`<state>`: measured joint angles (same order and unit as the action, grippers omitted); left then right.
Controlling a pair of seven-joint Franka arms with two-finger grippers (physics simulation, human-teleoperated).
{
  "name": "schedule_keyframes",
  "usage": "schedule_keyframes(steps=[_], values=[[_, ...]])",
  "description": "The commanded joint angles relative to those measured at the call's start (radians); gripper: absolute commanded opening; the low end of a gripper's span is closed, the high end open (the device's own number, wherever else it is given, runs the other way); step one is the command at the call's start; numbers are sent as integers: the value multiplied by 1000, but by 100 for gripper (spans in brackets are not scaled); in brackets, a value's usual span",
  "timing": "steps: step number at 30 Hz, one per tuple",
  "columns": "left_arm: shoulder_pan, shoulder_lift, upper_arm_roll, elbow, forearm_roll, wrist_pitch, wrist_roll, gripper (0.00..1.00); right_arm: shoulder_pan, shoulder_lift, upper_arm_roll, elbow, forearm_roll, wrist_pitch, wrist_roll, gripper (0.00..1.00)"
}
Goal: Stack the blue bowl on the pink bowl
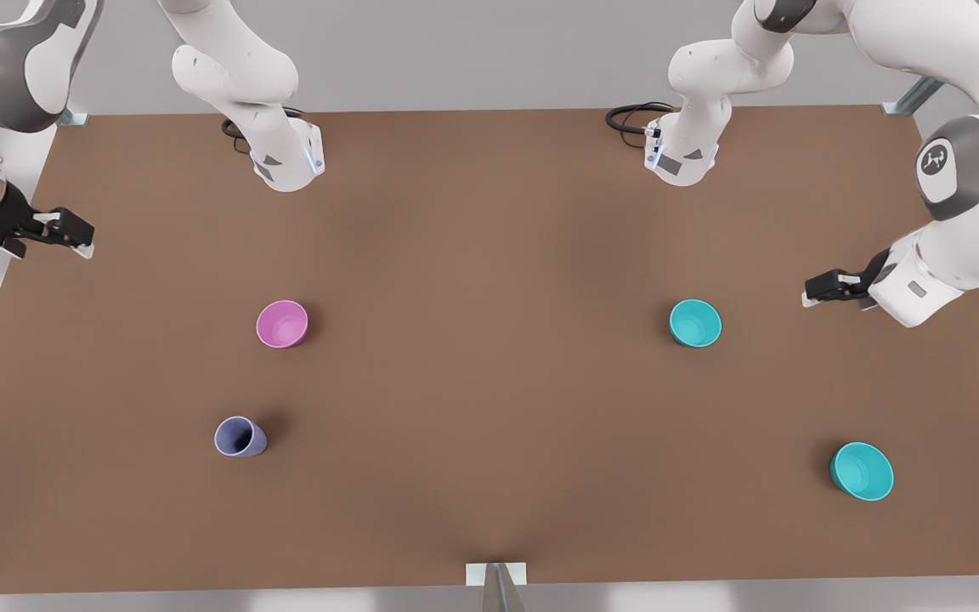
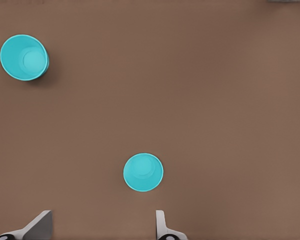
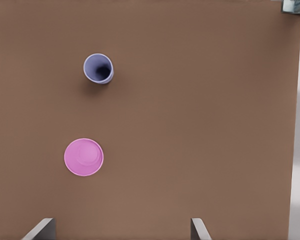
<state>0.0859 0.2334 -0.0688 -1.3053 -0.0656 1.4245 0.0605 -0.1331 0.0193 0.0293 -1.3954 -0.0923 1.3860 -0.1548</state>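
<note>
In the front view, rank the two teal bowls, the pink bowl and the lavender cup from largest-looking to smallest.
1. Nearer teal bowl
2. Blue bowl and pink bowl: look alike
3. Lavender cup
The nearer bowl's camera closeness may exaggerate its size.

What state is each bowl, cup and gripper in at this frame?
blue bowl: upright on the table, empty, untouched.
pink bowl: upright, empty, nothing stacked on it.
other teal bowl: upright, empty, standing apart.
lavender cup: upright, empty.
left gripper: open, holding nothing, above the table at the front view's right.
right gripper: open, holding nothing, at the front view's left.
</note>
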Motion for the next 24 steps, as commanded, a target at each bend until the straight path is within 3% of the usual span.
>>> schedule_keyframes(steps=[1, 6, 13, 19, 24], values=[[0, -2, 0, 0, 1, 4, 22, 100, 3, -1, 0, -4, 2, 8, -29, 100], [11, -2, 0, 0, 0, -13, 24, 100, 43, 113, -5, -109, 22, -2, 63, 100], [9, 0, -3, 0, 0, -13, 24, 100, -88, 102, -6, -631, 146, 599, 64, 100], [11, 0, -2, 0, -2, -13, 24, 100, -71, 240, 8, -735, 250, 837, 124, 100], [15, 0, -2, 0, 0, -13, 24, 100, -5, 264, 11, -812, 289, 939, 129, 100]])
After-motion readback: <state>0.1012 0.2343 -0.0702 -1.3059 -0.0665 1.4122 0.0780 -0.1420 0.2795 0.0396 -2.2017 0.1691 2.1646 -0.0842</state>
